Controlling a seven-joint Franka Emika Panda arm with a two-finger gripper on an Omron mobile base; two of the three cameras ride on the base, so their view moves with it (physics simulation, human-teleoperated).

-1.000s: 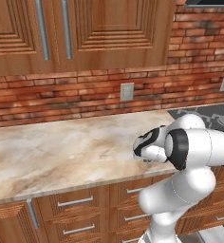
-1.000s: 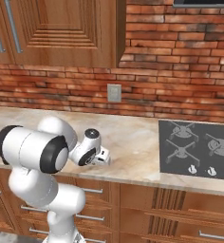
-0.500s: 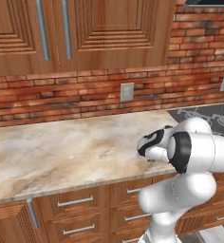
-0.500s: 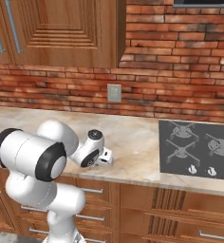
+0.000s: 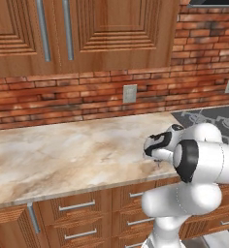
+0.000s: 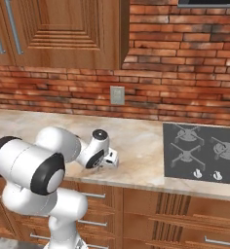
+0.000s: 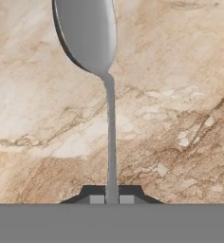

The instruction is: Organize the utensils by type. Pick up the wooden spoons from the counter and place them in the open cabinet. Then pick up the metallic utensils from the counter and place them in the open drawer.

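In the hand view a grey metal spoon lies on the beige marble counter. Its oval bowl points away from me and its slim handle runs back between my fingertips. My gripper is shut on the end of that handle. From the base views the gripper sits low over the counter, near its front edge and left of the stovetop. The wooden spoons, the open cabinet and the open drawer are out of view.
A dark stovetop is set into the counter on the right. A brick wall with an outlet backs the counter. Wooden upper cabinets hang above, and drawer fronts with bar handles run below.
The hand stays low at the counter's front edge and has shifted slightly toward the stovetop. The elbow has swung nearer the cameras. The fingers have tightened a little.
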